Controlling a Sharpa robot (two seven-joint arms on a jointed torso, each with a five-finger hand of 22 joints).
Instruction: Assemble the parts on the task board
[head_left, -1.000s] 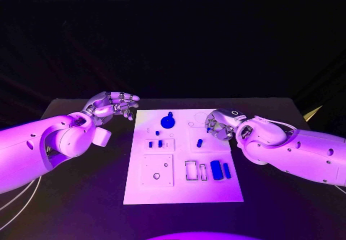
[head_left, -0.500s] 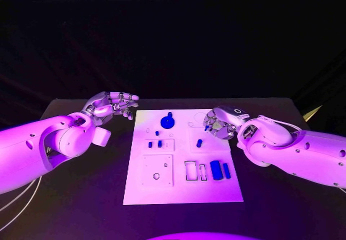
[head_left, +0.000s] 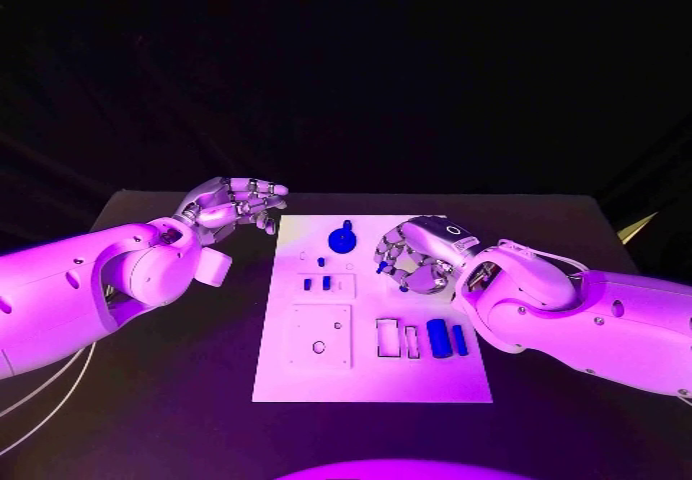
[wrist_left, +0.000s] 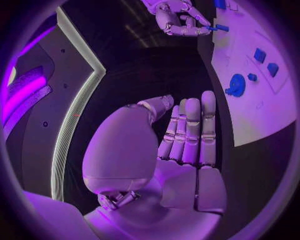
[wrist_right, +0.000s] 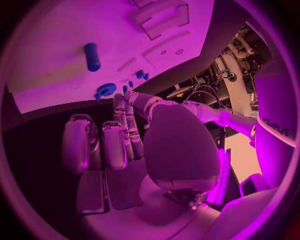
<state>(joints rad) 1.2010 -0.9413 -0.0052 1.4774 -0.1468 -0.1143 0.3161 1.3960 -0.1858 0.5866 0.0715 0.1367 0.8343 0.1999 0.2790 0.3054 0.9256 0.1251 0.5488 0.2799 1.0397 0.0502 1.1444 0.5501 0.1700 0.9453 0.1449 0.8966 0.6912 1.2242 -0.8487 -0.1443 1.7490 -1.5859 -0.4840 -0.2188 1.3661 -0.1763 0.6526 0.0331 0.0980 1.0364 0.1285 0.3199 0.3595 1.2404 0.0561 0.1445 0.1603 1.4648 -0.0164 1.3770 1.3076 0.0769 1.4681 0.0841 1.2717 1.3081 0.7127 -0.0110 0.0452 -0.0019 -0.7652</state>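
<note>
The white task board (head_left: 296, 380) lies mid-table. My right hand (head_left: 414, 258) hangs over its right middle, fingertips down. In the left wrist view that right hand (wrist_left: 178, 20) pinches a small blue part (wrist_left: 220, 27) between thumb and finger above the board. A round blue part (head_left: 342, 240) sits at the board's far end, two small blue pegs (head_left: 317, 283) stand left of centre, and two long blue blocks (head_left: 447, 338) lie near the right edge. My left hand (head_left: 238, 207) hovers off the board's far left corner, fingers curled in, holding nothing.
Black table (head_left: 159, 360) surrounds the board, with bare room at the front and on both sides. A square plate (head_left: 320, 338) with holes and empty rectangular slots (head_left: 387, 338) take up the board's near half. My right forearm (head_left: 577, 315) crosses the table's right side.
My right hand has moved left and down from the board's far right edge over the board's middle right, carrying the small blue part it already held. The left hand has stayed in place.
</note>
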